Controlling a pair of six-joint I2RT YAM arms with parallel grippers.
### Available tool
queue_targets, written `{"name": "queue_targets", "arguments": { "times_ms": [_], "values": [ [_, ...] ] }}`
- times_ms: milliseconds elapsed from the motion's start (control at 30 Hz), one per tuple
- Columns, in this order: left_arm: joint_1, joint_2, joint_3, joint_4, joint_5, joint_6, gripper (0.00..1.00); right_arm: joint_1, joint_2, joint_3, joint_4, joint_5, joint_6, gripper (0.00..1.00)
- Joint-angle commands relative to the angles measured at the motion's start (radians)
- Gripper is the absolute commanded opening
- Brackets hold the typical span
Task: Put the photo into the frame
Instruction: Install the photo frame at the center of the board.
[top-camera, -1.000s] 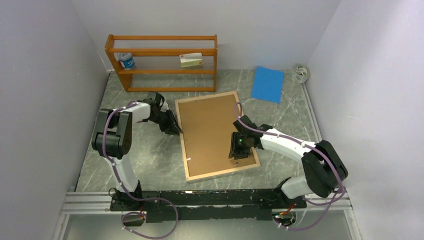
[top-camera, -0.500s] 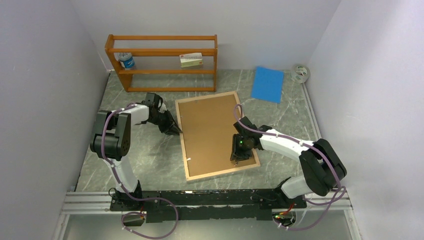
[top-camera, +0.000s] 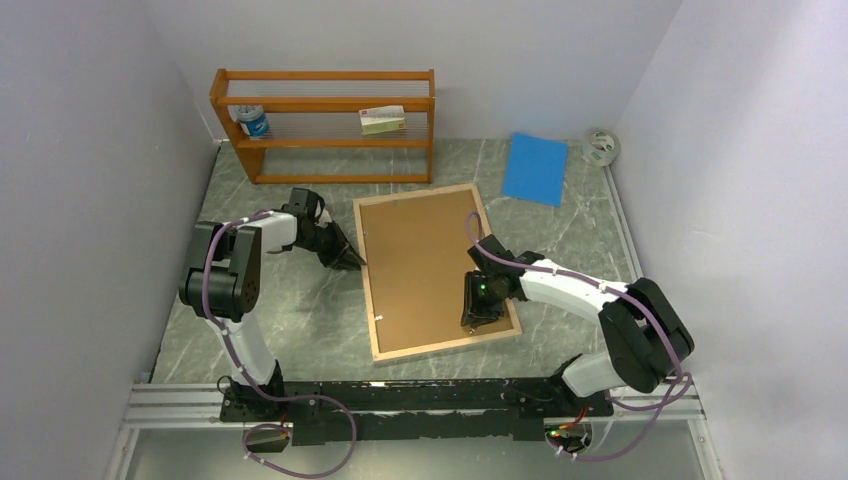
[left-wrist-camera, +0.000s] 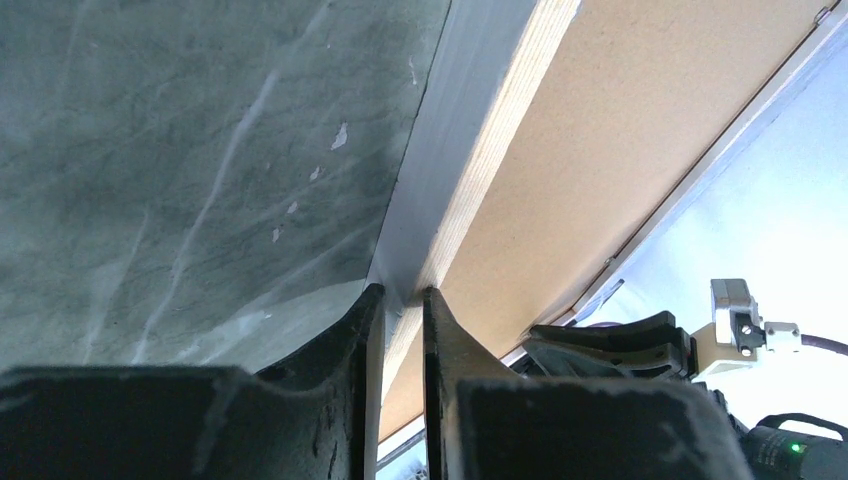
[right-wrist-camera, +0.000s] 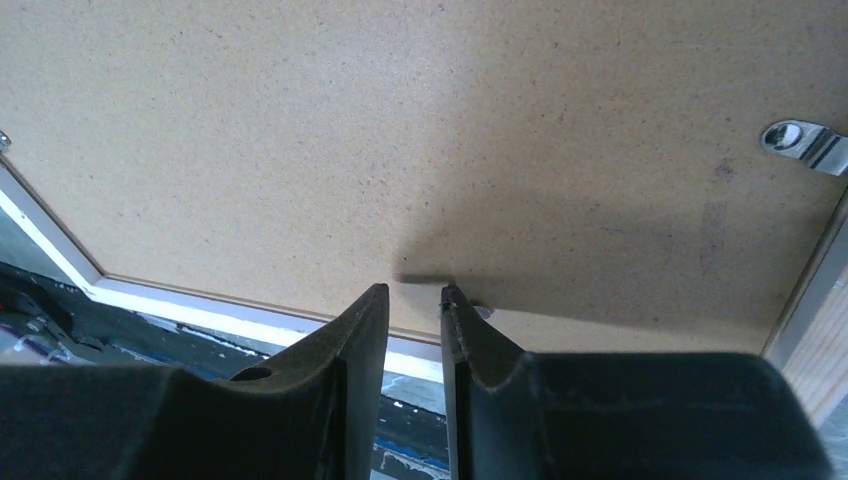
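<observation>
The frame (left-wrist-camera: 495, 130) lies face down on the table (top-camera: 290, 320), backing board (top-camera: 425, 260) seated in it; the photo is unseen, perhaps beneath that board, so completion is unconfirmed; left pincer (left-wrist-camera: 403, 292) narrow astride the frame's left rim, grip untellable; right pincer (right-wrist-camera: 413, 290) narrowly parted, empty, above the frame's near-right corner.

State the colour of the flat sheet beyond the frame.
The sheet is blue; top external view.

white-and-black arms (top-camera: 575, 285), purple cables (top-camera: 207, 290), black pincers (top-camera: 353, 262)
</observation>
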Motion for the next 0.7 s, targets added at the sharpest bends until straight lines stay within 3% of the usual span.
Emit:
{"name": "queue_targets", "arguments": {
  "times_ms": [0, 367, 667],
  "values": [
    [-0.025, 0.036, -0.033, -0.028, -0.152, -0.007, 0.03, 0.004, -0.003, -0.020, -0.123, 0.055, -0.020, 0.31],
    [-0.023, 0.044, -0.029, -0.054, -0.183, -0.016, 0.03, -0.006, -0.004, -0.010, -0.152, 0.118, -0.018, 0.42],
    [-0.024, 0.048, -0.037, -0.033, -0.165, -0.038, 0.03, -0.006, 0.011, 0.001, -0.155, -0.042, -0.119, 0.37]
  ]
}}
